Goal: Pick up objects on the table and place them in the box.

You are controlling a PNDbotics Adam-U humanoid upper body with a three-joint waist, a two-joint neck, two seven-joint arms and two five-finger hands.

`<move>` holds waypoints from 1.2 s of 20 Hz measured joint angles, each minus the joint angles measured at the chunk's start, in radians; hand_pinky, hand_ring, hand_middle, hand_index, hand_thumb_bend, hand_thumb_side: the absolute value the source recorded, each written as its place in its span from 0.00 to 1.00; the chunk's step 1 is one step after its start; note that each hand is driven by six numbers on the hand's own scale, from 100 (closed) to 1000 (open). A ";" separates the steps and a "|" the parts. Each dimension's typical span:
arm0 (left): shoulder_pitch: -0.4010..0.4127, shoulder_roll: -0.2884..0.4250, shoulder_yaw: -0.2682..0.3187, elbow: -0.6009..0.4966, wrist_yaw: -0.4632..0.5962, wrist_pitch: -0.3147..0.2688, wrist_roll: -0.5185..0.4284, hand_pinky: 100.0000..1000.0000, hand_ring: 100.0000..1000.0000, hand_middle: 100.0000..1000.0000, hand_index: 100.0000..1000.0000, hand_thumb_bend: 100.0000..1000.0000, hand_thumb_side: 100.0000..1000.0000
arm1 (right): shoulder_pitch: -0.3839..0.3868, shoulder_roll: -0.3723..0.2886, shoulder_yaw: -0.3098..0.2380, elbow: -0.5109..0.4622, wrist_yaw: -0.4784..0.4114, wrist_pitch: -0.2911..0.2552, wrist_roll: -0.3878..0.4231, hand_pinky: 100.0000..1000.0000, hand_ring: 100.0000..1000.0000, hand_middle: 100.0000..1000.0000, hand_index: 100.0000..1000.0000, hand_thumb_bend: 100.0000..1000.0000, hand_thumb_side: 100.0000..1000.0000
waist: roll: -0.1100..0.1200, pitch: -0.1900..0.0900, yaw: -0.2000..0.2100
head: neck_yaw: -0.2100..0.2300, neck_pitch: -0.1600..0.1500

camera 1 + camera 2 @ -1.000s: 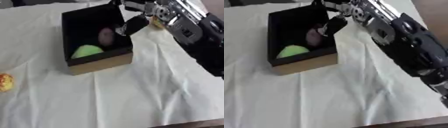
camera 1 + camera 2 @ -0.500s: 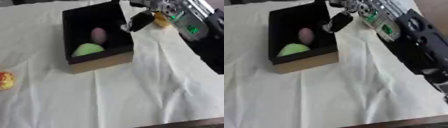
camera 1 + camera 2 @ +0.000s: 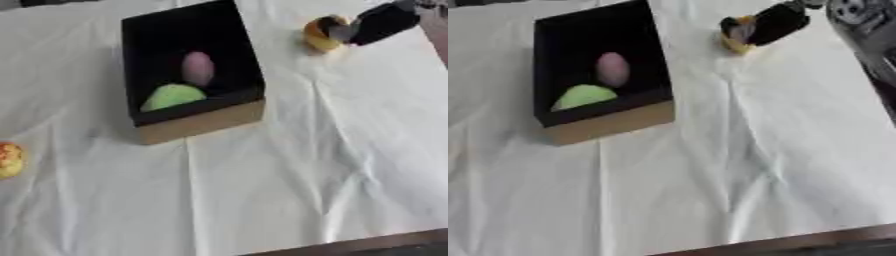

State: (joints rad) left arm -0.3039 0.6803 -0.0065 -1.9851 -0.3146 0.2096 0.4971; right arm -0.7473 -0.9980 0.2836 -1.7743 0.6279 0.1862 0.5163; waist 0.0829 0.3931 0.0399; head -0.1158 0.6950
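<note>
Box: a black box point(image 3: 192, 125) with a tan cardboard outer wall stands on the far left-centre of the table, open at the top.
Inside the box: a pinkish oval object point(image 3: 198, 68) lies toward the middle, and a green rounded object point(image 3: 172, 96) lies at the near wall, just beside it.
Right hand: the right hand point(image 3: 378, 23) reaches in from the far right corner, its dark fingers at an orange-yellow object point(image 3: 320, 35) on the cloth, right of the box (whether the fingers pinch it or only touch it cannot be told).
Orange-yellow object: on the table, outside the box, near its far right corner.
Left edge: a yellow and red object point(image 3: 9, 159) lies on the cloth at the left edge, well apart from the box.
Table: covered by a creased white cloth point(image 3: 289, 175).
</note>
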 measured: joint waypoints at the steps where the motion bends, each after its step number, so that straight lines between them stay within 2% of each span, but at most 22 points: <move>1: 0.000 0.000 0.000 0.000 0.000 0.000 0.000 0.64 0.80 0.76 0.79 0.87 0.60 | 0.034 -0.021 -0.013 -0.009 -0.004 0.004 -0.006 0.86 0.92 0.86 0.93 0.18 0.33 | 0.000 0.000 0.000 | 0.001 0.000; 4: 0.000 0.000 0.000 0.000 0.000 0.000 0.000 0.64 0.80 0.76 0.79 0.87 0.60 | 0.104 -0.061 -0.043 -0.028 -0.009 0.013 -0.022 0.86 0.93 0.87 0.95 0.22 0.27 | 0.000 0.000 0.000 | 0.008 -0.001; 8: -0.004 -0.002 0.000 0.000 0.000 0.000 0.000 0.64 0.80 0.76 0.79 0.88 0.59 | 0.123 -0.072 -0.049 -0.021 -0.001 0.013 -0.027 0.86 0.93 0.87 0.95 0.24 0.23 | 0.000 0.000 0.006 | 0.014 -0.011; 17: -0.004 -0.003 0.000 0.000 0.007 0.002 -0.003 0.64 0.80 0.76 0.79 0.88 0.59 | 0.040 -0.016 -0.026 0.164 0.072 -0.006 -0.059 0.86 0.93 0.86 0.95 0.23 0.21 | 0.000 0.002 0.034 | 0.024 -0.040; 24: -0.008 -0.003 0.000 0.000 0.015 0.002 -0.003 0.64 0.80 0.76 0.79 0.88 0.58 | -0.001 0.028 -0.024 0.280 0.093 -0.023 -0.109 0.85 0.93 0.86 0.95 0.21 0.23 | 0.001 0.025 0.047 | 0.022 -0.046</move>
State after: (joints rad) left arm -0.3121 0.6770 -0.0069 -1.9851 -0.2999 0.2118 0.4937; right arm -0.7483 -0.9699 0.2597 -1.4942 0.7210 0.1635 0.4069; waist 0.0834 0.4184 0.0866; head -0.0936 0.6487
